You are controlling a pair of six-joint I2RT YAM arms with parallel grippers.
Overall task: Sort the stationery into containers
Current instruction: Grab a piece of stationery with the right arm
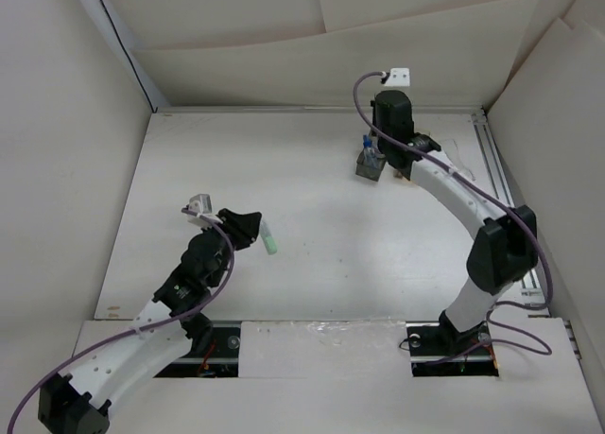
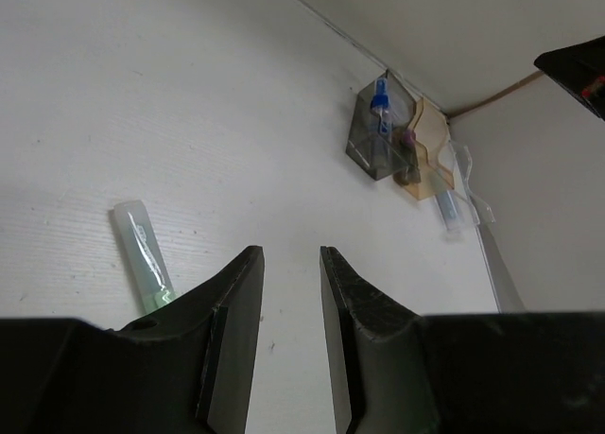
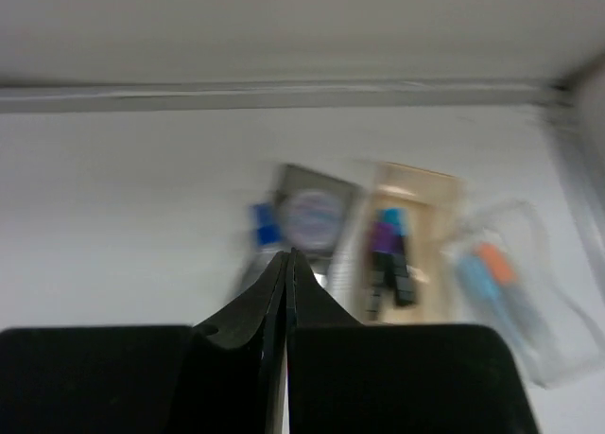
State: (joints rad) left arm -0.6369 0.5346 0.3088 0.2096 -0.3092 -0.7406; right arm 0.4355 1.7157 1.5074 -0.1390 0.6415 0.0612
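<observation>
above the grey bin (image 2: 362, 143) right gripper (image 3: 286, 262) hangs closed, left gripper (image 2: 291, 256) parted near marker (image 2: 142, 250).

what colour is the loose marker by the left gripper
The marker is pale green; the left wrist view shows it best.

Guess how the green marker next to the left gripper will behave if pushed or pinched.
The green marker lies flat and looks slim and rounded, so a sideways push would probably roll it. It looks like smooth hard plastic: likely stiff and light, possibly slippery in the open left gripper.
</observation>
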